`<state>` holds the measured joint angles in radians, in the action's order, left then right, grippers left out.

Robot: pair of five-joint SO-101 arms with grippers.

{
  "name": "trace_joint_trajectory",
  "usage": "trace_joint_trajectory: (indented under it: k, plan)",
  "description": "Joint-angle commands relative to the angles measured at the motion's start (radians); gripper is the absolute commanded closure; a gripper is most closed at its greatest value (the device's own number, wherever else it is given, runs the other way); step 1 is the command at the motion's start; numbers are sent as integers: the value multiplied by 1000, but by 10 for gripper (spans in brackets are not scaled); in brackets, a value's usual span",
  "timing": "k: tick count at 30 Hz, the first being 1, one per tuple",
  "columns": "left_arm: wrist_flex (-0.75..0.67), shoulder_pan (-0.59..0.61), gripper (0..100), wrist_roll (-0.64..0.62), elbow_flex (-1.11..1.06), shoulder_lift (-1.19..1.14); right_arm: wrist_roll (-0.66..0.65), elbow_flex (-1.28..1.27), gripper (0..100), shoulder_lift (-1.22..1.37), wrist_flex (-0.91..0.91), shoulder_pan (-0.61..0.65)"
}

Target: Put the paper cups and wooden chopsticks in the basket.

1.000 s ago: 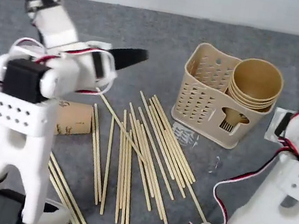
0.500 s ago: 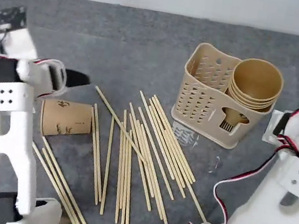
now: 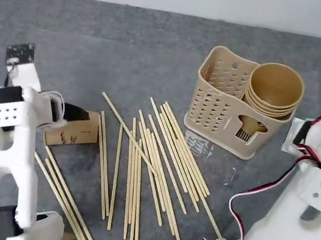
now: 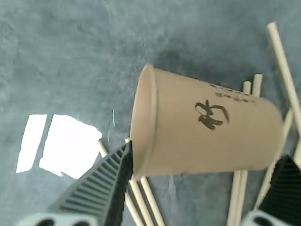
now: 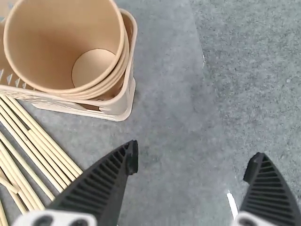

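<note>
Two white moulded arms flank the scene, the left arm (image 3: 6, 156) at 8 o'clock and the right arm (image 3: 312, 207) at 4 o'clock. Each carries black servo blocks (image 3: 4, 96) and rows of small holes. Red, black and white cables (image 3: 304, 155) loop along both, and the ridged jaws are black.

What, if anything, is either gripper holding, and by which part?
Nothing. The left gripper straddles the lying paper cup, jaws open, rim to base; the right gripper is open, empty.
</note>
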<state>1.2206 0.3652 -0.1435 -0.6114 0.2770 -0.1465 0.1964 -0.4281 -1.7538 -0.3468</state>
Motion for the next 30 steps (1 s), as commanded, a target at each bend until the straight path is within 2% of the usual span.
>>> trace_joint_trajectory:
  k: [1,4,7,16,25,30]
  plan:
    - [-92,-21,570,6,-42,35,-11,8,628,-22,-25,13]
    - [-110,-61,573,5,-67,38,-11,8,628,-22,-25,13]
    - [-110,-103,626,3,-73,44,-11,8,628,-22,-25,13]
    - [-109,-218,984,3,-67,44,-11,8,629,-22,-27,12]
    - [-101,-253,986,-46,-15,46,-11,8,629,-22,-27,5]
    - [-12,-298,987,-86,116,46,-15,23,628,-22,-25,-39]
